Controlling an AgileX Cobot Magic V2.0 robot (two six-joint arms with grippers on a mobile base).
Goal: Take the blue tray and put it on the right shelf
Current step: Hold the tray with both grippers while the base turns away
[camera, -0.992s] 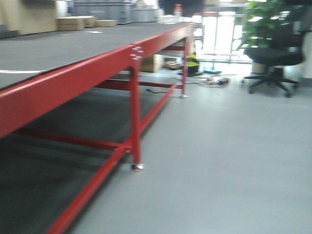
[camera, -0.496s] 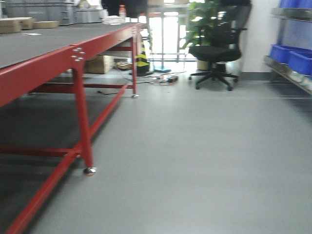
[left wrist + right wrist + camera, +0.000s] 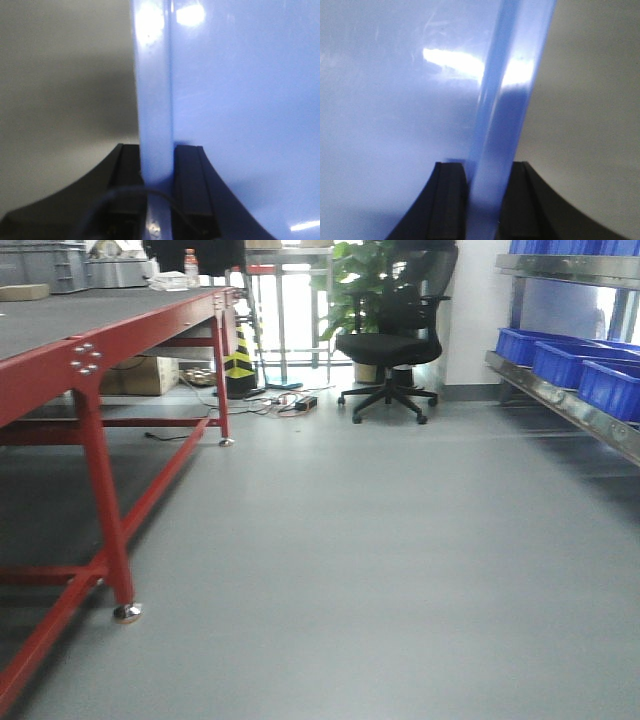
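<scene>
1. Blue tray [image 3: 240, 100] hangs between both grippers, held by its rim.
2. Left gripper [image 3: 156, 167] and right gripper [image 3: 484, 177] are each pinched narrow on the rim.
3. Right shelf [image 3: 572, 408], with dark-blue bins [image 3: 560, 358], stands at the front view's right side.

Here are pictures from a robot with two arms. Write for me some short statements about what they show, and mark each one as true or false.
1. The left gripper is shut on the rim of the blue tray. True.
2. The right gripper is open and holds nothing. False: it is also shut on the tray's rim.
3. In the front view, the steel shelf is on the right and carries dark blue bins. True.
4. The office chair stands on top of the red table. False: it stands on the floor, beyond the table's far end.
</scene>
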